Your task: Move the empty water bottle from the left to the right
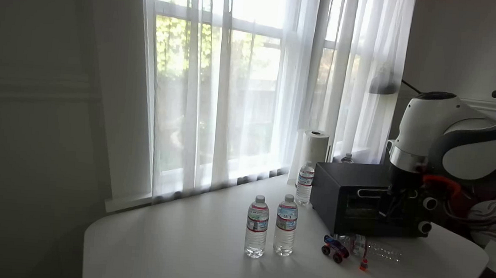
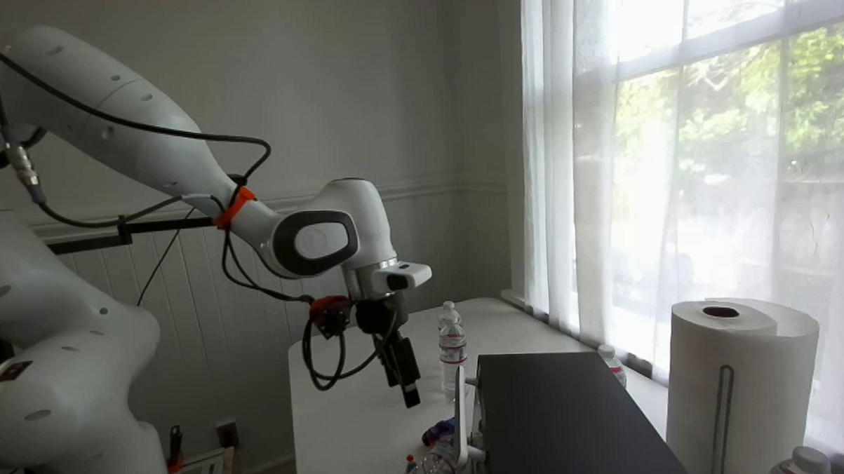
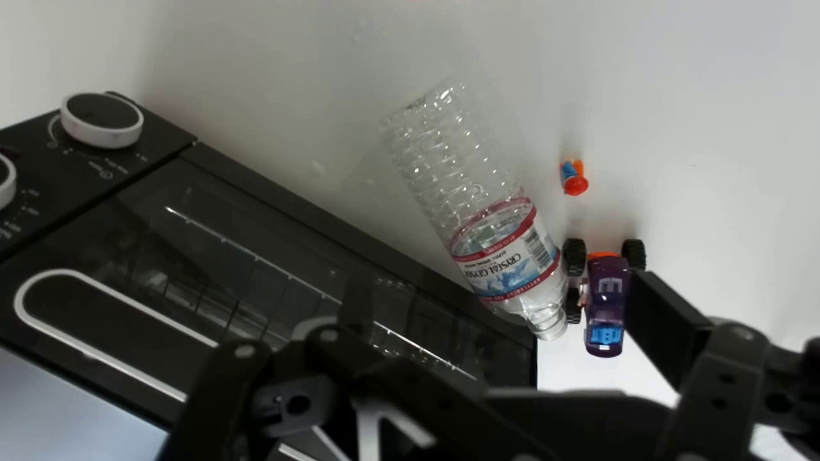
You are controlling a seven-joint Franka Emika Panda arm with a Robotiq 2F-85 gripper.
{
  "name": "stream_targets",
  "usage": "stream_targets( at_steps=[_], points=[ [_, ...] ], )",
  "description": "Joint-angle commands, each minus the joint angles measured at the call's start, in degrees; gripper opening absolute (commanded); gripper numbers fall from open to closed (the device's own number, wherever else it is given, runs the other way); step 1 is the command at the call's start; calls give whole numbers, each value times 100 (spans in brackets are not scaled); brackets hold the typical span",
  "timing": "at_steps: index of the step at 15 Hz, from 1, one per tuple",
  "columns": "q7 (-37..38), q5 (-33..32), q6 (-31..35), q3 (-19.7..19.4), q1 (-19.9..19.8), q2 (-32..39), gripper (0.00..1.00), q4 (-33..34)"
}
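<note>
The empty water bottle (image 3: 471,198) lies on its side on the white table, clear, capless and with a red-edged label. It lies along the front of the black toaster oven. It also shows in both exterior views, behind the toy truck (image 1: 360,246) and partly hidden by the oven handle (image 2: 434,471). My gripper (image 3: 503,285) is open and empty, fingers wide apart. In the wrist view, the bottle's neck end and a purple toy truck (image 3: 605,301) appear between the fingers. In both exterior views the gripper hangs, pointing down, above the table in front of the oven (image 1: 385,207) (image 2: 408,395).
The black toaster oven (image 1: 341,178) stands beside the bottle, its handle (image 2: 460,414) sticking out. A small orange toy figure (image 3: 573,177) lies near the truck. Full bottles (image 1: 257,227) (image 1: 286,226) stand upright; another (image 1: 305,184) stands beside the oven, near a paper towel roll (image 2: 739,380).
</note>
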Motion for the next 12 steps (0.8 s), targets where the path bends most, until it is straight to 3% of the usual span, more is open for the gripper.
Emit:
stream_targets(
  at_steps=[1,12],
  points=[
    [427,-631,562,303,-125,454,100,3],
    [1265,-2183,1440,217,-240,1868,100,-3]
  ],
)
